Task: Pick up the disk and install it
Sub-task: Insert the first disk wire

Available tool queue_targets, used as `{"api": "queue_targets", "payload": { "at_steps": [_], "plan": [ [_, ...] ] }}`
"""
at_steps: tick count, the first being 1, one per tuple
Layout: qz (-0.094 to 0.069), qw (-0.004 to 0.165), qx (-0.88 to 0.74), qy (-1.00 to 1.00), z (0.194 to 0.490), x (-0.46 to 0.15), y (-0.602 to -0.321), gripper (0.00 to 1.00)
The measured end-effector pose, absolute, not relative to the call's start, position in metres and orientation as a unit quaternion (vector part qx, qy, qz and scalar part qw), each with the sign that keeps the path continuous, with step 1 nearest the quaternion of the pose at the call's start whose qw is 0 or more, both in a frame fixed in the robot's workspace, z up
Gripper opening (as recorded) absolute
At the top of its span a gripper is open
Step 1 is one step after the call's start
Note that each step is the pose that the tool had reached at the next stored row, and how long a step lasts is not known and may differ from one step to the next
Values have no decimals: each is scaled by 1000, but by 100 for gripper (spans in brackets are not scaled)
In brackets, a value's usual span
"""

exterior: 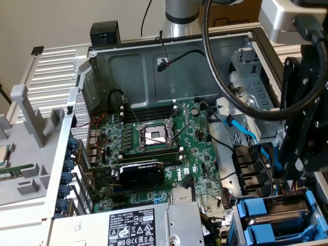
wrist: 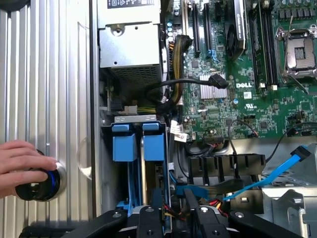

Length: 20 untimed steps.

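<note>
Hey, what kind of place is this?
Probably a robotics lab or test bench for computer assembly: an opened desktop case with its motherboard exposed lies on a ribbed aluminium table, a robot arm stands beside it, and a person's hand rests on a round button.

In the open computer case the motherboard lies flat on the floor, with the CPU socket at its middle. The graphics card stands just in front of the socket, and the power supply sits in front of the card, at the near edge. To the exterior view's right of the supply, two drive carriers sit side by side in the drive bay. My gripper hangs above that bay. Outside the case wall, beside the bay, a person's hand rests on a knob.
</note>
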<state>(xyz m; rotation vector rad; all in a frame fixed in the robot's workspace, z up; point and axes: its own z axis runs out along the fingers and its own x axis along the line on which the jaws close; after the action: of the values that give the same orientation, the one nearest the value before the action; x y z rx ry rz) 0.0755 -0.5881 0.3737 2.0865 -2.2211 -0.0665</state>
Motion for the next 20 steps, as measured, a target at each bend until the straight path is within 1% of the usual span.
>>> {"api": "queue_targets", "payload": {
  "at_steps": [6, 20],
  "plan": [
    [-28, 41, 684, -728, 376, 75, -588, 31],
    [-28, 40, 684, -728, 388, 75, -588, 31]
  ]
}}
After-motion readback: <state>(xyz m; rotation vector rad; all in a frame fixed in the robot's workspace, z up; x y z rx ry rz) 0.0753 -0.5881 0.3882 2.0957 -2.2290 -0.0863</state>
